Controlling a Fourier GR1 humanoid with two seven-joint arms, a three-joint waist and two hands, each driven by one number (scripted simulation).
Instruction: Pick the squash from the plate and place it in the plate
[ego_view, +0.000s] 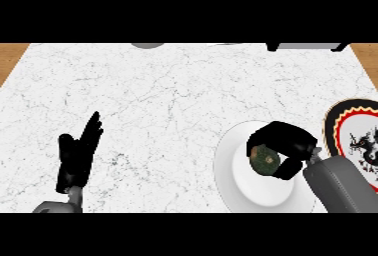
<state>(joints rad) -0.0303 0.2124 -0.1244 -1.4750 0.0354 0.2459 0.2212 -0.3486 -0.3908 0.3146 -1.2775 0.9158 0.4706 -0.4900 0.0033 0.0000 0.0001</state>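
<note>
White marble worktop (170, 100) fills the frame. At lower right, the right hand (284, 145) curls round the squash (264, 159) over the white plate (236, 175); the patterned plate (336, 125) lies just right of it. The left hand (77, 155) rests open at lower left.

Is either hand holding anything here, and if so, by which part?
The right hand is curled round the squash over the white plate, gripping its sides; the exact contact is hidden. The left hand rests open, holding nothing.
</note>
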